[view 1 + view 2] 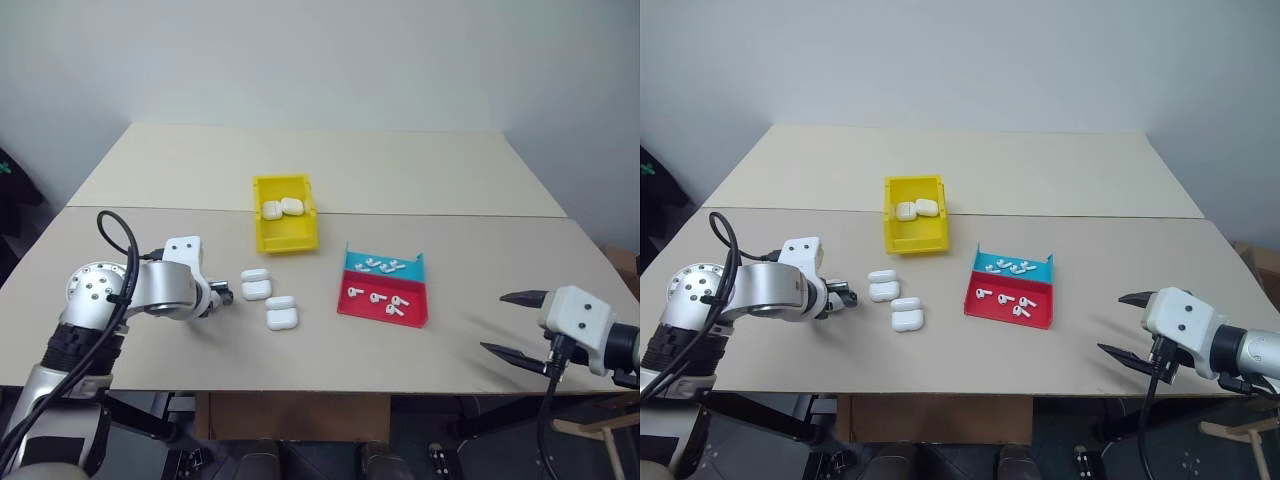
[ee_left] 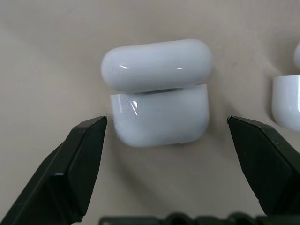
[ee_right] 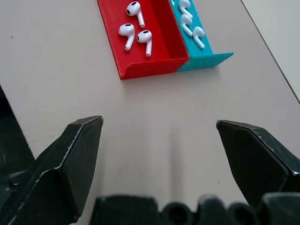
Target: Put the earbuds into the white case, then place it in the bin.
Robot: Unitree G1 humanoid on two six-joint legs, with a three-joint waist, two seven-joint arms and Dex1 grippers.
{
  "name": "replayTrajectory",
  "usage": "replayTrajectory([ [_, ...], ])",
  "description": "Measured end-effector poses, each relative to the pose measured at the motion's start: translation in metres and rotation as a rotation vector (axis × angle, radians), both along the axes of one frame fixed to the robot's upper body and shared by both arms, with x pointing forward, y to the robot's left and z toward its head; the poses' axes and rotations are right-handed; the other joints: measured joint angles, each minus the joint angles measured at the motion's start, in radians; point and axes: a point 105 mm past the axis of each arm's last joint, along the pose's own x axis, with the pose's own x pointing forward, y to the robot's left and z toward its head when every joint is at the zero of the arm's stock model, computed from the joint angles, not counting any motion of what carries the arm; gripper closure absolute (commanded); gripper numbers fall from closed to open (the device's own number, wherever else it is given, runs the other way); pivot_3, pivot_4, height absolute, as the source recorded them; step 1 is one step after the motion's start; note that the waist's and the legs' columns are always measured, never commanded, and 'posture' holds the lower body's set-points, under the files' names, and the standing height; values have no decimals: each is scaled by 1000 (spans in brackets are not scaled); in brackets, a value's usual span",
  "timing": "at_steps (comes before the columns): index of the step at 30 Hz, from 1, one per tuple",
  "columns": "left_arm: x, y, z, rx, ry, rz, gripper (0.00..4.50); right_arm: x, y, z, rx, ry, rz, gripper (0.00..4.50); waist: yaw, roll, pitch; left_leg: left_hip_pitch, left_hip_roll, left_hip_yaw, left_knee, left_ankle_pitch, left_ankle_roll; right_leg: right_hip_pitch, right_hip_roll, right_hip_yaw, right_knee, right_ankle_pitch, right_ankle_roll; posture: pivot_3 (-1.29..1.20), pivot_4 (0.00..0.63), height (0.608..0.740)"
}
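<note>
— Between the spread black fingers of the left gripper point(image 2: 166, 136), what is seen?

— A small glossy white rounded earbud case point(image 2: 157, 91) lies flat on the beige table point(image 1: 150, 210), lid ajar, long axis across the fingers; nothing is grasped. No writing can be read.

— And nearby?

— A second white case point(image 1: 282, 313) lies beside it. Two more sit in the bright yellow plastic bin point(image 1: 284, 237). Tiny white stemmed earbuds point(image 3: 135, 29), perhaps seven, lie in the red and teal tray point(image 3: 154, 61). The right gripper point(image 1: 517, 325) hovers open, well apart.
</note>
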Motion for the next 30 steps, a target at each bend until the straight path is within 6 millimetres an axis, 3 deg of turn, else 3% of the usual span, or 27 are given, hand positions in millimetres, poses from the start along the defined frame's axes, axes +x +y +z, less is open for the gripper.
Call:
replayTrajectory([
  [30,3,3,-3,14,15,64,18,-2,0,-3,7,21,-20,0,0,0,0,0,0,0,0,0,-1,0,0,0,0,-2,3,0,150,740],
])
